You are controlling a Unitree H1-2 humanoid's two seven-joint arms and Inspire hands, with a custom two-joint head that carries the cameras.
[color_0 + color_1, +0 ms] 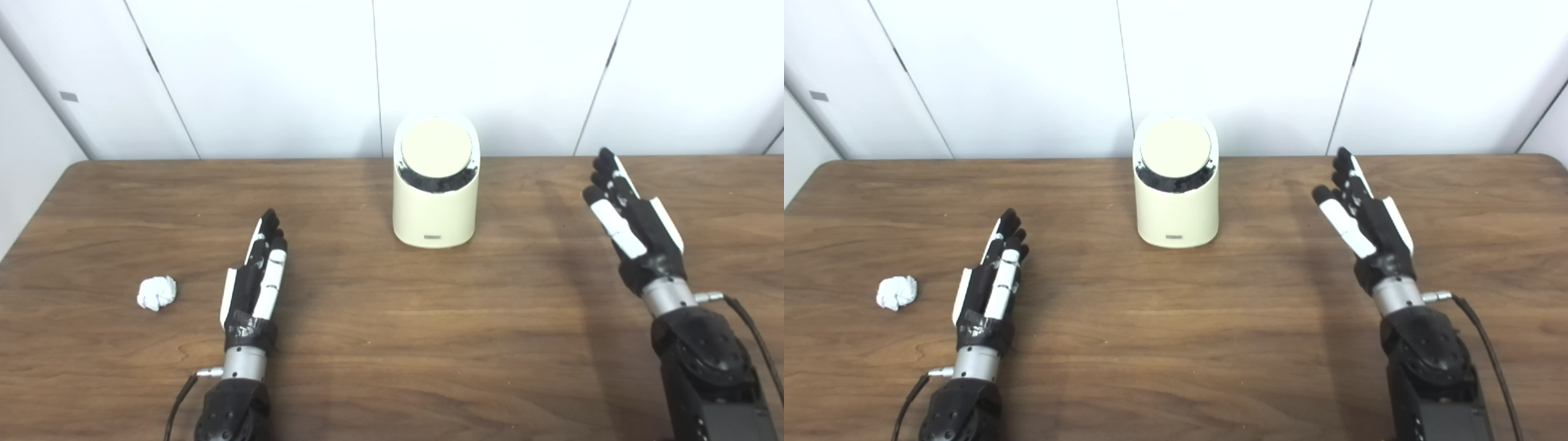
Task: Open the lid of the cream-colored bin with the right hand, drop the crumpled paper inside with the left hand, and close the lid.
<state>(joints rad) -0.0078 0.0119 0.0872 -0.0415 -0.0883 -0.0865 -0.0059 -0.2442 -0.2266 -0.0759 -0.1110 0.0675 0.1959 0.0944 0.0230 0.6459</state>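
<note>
I see left hand (254,275) flat, fingers spread, holding nothing, beside crumpled paper (157,293); right hand (634,223) raised, spread wide, empty; bin (435,208) near table's (392,343) back edge.

We see a brown wooden table (392,343) with a visible grain running side to side; its far left corner is rounded, and in the right eye view its far right corner is rounded too. Behind its far edge we see a white wall (275,73) made of panels, split by thin dark seams, some upright and some slanting. On the left panel we make out a small grey tag (68,96).
</note>
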